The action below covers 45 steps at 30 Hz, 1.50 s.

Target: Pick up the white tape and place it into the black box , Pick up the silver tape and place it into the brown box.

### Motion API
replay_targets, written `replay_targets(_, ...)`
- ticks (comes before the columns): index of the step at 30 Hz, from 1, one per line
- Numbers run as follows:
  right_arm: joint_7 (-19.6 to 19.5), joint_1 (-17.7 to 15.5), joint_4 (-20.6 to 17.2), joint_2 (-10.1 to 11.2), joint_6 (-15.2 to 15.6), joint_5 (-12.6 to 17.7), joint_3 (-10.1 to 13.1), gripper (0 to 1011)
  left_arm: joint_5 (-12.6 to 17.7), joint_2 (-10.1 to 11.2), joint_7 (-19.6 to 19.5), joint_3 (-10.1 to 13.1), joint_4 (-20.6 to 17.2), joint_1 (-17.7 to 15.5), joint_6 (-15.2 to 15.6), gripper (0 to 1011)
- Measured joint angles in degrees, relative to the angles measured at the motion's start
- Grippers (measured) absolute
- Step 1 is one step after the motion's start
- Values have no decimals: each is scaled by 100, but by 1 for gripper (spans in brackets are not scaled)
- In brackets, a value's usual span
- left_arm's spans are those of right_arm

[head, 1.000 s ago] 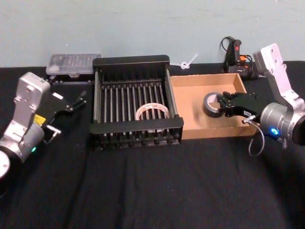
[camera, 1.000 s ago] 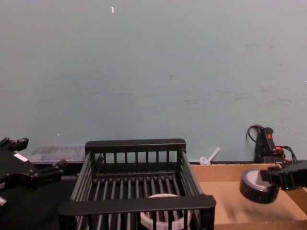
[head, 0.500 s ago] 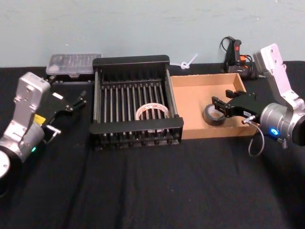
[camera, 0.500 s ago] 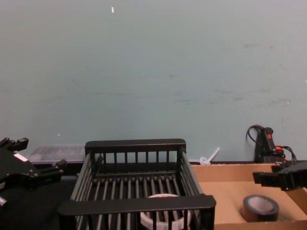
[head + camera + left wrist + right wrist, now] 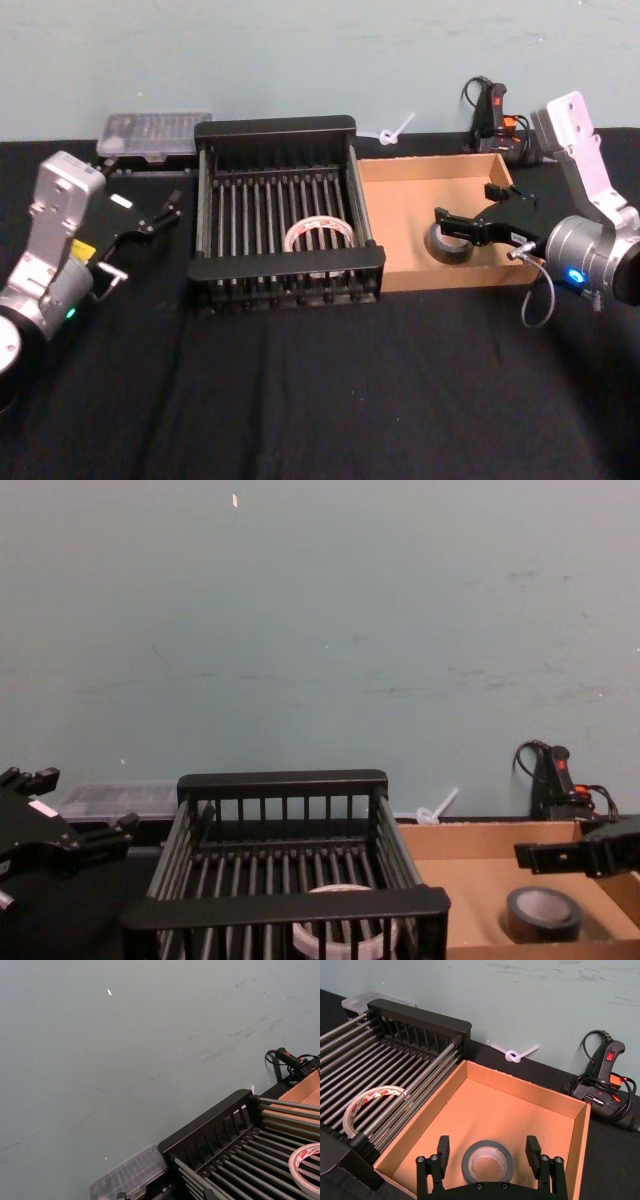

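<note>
The silver tape (image 5: 450, 243) lies flat on the floor of the brown box (image 5: 430, 166), near its front wall, with nothing touching it. My right gripper (image 5: 468, 205) hovers just above it, open, one finger on each side of the roll. In the right wrist view the silver tape (image 5: 487, 1161) sits between the spread fingers (image 5: 443, 1148), free of both. The white tape (image 5: 319, 235) rests inside the black box (image 5: 285, 262) toward its front right. My left gripper (image 5: 165, 208) is parked left of the black box, open and holding nothing.
A clear plastic case (image 5: 157, 132) lies behind the crate on the left. A power drill (image 5: 497, 115) with its cord sits behind the brown box, and a knotted white tie (image 5: 392, 132) lies by the wall. Black cloth covers the table.
My right gripper has opened wide and let go of the silver tape, which dropped from between its fingers onto the brown box floor. The left arm has not moved.
</note>
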Motion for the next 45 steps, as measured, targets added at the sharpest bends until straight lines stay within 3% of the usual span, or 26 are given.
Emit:
replay_targets(2,0,0,0,0,0,0,0,997,0,0,0,0,0,0,0,1002)
replay_targets(8,-75,-46,-41,-37,-44,-71,42,1002,0,0,0,0,0,0,0,1001)
replay_targets(12,-260,-155,-129,-121,-244,-160,180,1002,0,0,0,0,0,0,0,1001)
replay_targets(15,-438,-274,-201,-204,-566,-259,282,1002,0,0,0,0,0,0,0,1001)
replay_targets(20,-797,-502,-240,-372,-1360,-528,409,1002,0,0,0,0,0,0,0,1001)
replay_targets(21,-1000,-619,-211,-468,-1805,-694,451,1002,0,0,0,0,0,0,0,1001)
replay_targets(22,-1000,-619,-211,-468,-1805,-694,451,1002,0,0,0,0,0,0,0,1001)
replay_targets(23,-1121,-683,-172,-526,-2084,-806,475,1002,0,0,0,0,0,0,0,1001)
replay_targets(24,-1121,-683,-172,-526,-2084,-806,475,1002,0,0,0,0,0,0,0,1001)
replay_targets(26,-1359,-795,-79,-641,-2541,-1025,514,1002,0,0,0,0,0,0,0,1001)
replay_targets(29,-1556,-878,10,-729,-2836,-1221,540,1002,0,0,0,0,0,0,0,1001)
replay_targets(37,-1848,-1011,138,-893,-3094,-1587,600,1002,0,0,0,0,0,0,0,1001)
replay_targets(45,-1849,-1019,138,-924,-3061,-1613,630,1002,0,0,0,0,0,0,0,1001)
